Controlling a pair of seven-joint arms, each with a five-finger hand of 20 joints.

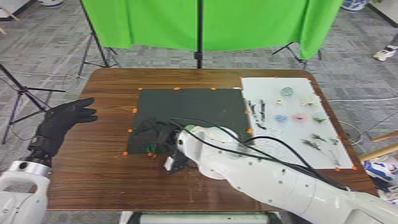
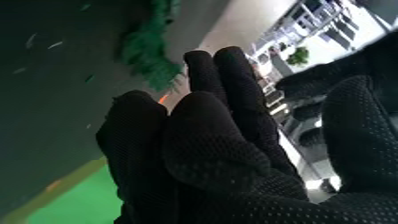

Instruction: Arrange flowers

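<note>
While greenery [image 2: 153,57] sits near it, the right hand [image 1: 163,136] is loosely extended, grip unclear.

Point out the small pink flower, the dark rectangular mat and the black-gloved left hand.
Small pink flower [image 1: 299,117]: head view, bloom's middle.
Dark rectangular mat [image 1: 191,102]: head view, bare upper part.
Black-gloved left hand [image 1: 65,118]: head view, middle of glove.
</note>
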